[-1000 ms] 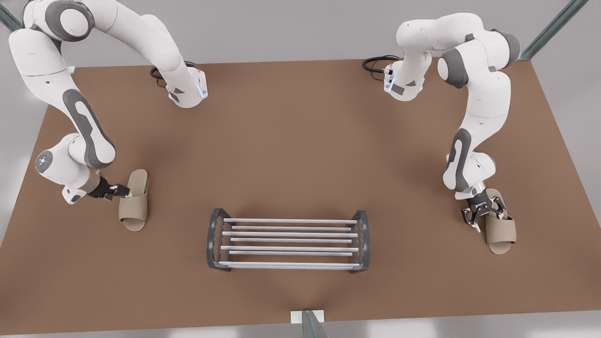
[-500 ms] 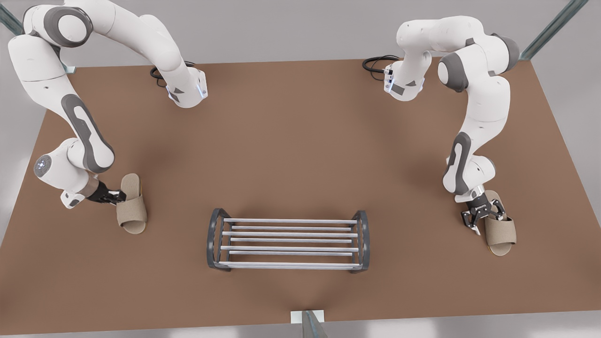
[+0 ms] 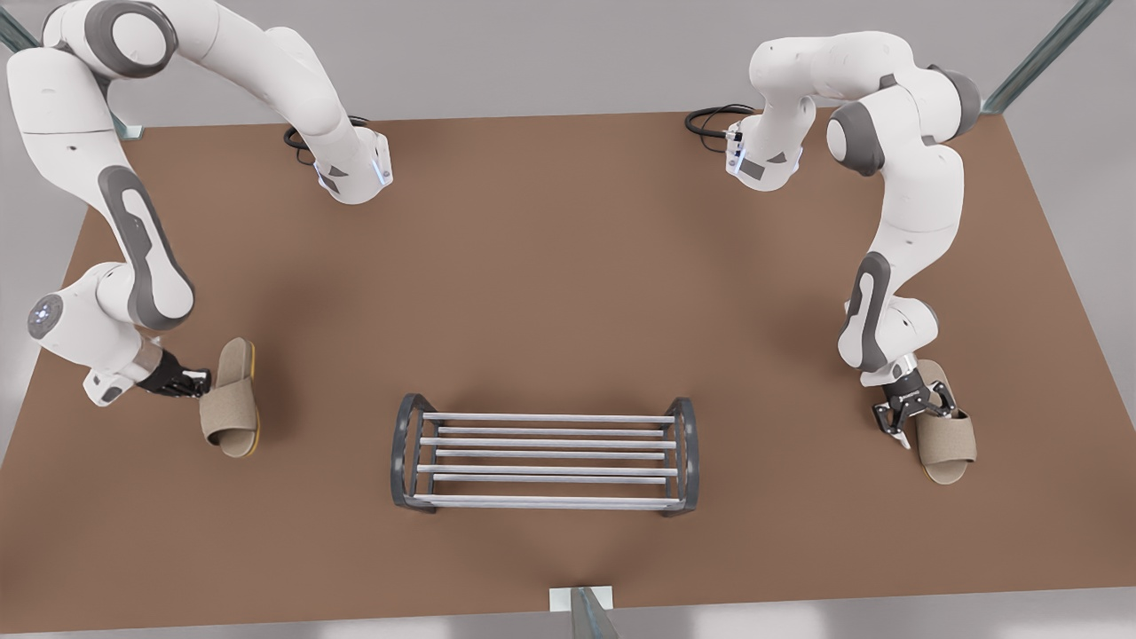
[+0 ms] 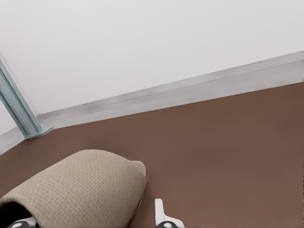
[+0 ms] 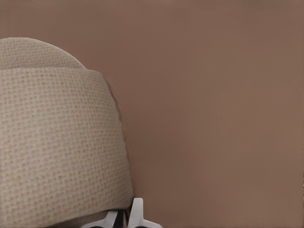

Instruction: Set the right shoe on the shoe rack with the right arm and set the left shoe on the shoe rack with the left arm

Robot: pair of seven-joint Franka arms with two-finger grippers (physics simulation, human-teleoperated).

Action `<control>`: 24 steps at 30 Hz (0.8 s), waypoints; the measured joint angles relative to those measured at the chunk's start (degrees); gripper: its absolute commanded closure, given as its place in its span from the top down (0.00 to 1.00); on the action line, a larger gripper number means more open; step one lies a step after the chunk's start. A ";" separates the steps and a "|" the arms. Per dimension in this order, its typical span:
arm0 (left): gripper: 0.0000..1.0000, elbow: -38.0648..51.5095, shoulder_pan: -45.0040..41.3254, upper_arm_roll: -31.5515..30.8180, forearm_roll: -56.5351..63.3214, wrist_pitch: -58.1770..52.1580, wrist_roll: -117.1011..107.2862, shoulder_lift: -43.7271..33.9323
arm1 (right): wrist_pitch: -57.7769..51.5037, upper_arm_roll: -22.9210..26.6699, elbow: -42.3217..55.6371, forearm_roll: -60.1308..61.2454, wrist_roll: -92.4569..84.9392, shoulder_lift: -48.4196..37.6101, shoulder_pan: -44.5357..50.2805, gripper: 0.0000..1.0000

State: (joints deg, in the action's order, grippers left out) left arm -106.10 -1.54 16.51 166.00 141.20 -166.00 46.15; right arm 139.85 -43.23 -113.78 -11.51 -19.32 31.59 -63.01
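The left shoe (image 3: 229, 399), a beige woven slipper with a yellowish sole edge, hangs tilted just above the table at the front view's left. My left gripper (image 3: 191, 383) is shut on its side; one white fingertip (image 4: 164, 218) shows beside the slipper (image 4: 80, 190). Over at the front view's right, the right shoe (image 3: 948, 437) lies flat on the table. My right gripper (image 3: 910, 417) points down and is shut on the edge of its upper (image 5: 57, 133), fingertips (image 5: 137, 213) close together. The shoe rack (image 3: 546, 418) stands between the two shoes near the front edge, with nothing on it.
Both arm bases (image 3: 355, 173) (image 3: 763, 160) sit at the back of the brown table (image 3: 550, 266), with black cables beside them. A small bracket (image 3: 581, 599) juts up at the table's front edge. A teal post (image 4: 19, 107) stands off the table's corner.
My left gripper has drawn the left shoe toward the front view's left and tipped it off the table. My right gripper's fingers have narrowed onto the right shoe, which has stayed in place.
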 measured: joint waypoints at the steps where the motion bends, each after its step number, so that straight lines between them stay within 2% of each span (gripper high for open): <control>1: 0.88 0.00 0.00 0.00 0.00 0.15 0.00 -0.28 | -1.46 -1.59 1.42 0.04 0.28 -0.04 -0.23 0.21; 3: 0.82 0.00 0.13 0.00 0.00 0.41 0.00 -0.66 | -4.27 -4.44 4.69 0.10 0.95 -0.05 0.16 0.21; 4: 0.65 0.00 0.17 0.00 0.00 0.58 0.00 -0.81 | -5.92 -6.26 6.49 0.12 1.44 -0.06 0.35 0.21; 5: 0.42 0.00 0.20 0.00 0.00 0.71 0.00 -0.91 | -7.51 -7.84 8.37 0.14 1.96 -0.07 0.48 0.21; 6: 0.27 0.00 0.21 0.00 0.00 0.81 0.00 -0.95 | -9.08 -9.51 10.09 0.17 2.52 -0.07 0.55 0.21; 7: 0.21 0.00 0.21 0.01 0.00 0.88 0.00 -0.98 | -10.74 -11.30 11.44 0.19 3.19 -0.07 0.54 0.21; 13: 0.21 -0.01 -0.11 -1.50 0.00 2.45 0.00 -3.21 | -22.11 -24.08 17.21 0.16 8.99 -0.08 0.42 0.21; 16: 0.21 -0.12 -0.11 -4.92 0.00 5.76 0.00 -9.67 | -26.64 -30.39 17.80 0.11 13.36 -0.10 0.12 0.21; 20: 0.21 0.59 -0.28 -18.00 -4.83 17.54 0.00 -25.76 | -30.45 -37.41 17.44 -0.14 20.25 -0.16 0.67 0.21; 23: 0.21 1.25 -0.49 -28.73 -12.02 23.93 0.00 -32.81 | -31.95 -40.01 17.62 -0.35 26.14 -0.17 4.52 0.21; 24: 0.21 1.35 -2.23 -30.59 -13.74 25.47 0.00 -34.00 | -32.28 -40.24 18.68 -0.62 28.40 -0.17 6.73 0.21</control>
State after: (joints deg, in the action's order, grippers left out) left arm -104.75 -3.77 -14.08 152.26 166.67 -166.00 12.15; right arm 107.57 -83.46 -95.10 -12.13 9.08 31.42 -56.28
